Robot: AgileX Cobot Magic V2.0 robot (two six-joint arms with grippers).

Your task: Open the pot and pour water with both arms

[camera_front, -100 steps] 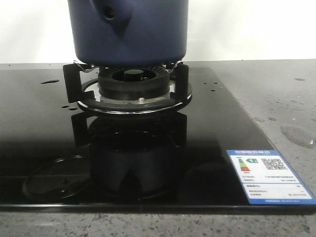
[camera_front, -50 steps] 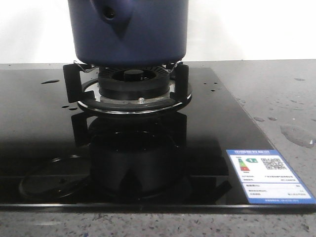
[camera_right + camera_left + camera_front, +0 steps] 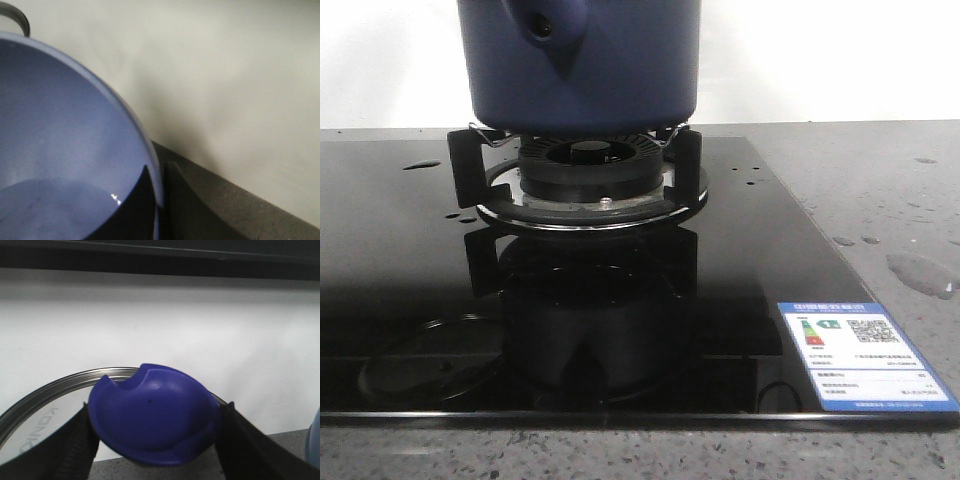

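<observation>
1. The pot is big and dark blue. It fills the top middle of the front view and sits on the black stove ring.
2. A short handle stub with a round hole sticks out of the pot near the top of the frame.
3. The stove top is black shiny glass. It lies on the grey speckled bench.
4. Small drops of water lie on the bench at the right side of the frame.
5. A blue and white sticker sits in the lower right corner of the glass.
6. The left tool is closed on the blue knob of a glass lid.
7. The right tool has a finger on each side of the pot rim, one inside and one outside. I cannot tell if it squeezes tight.
</observation>
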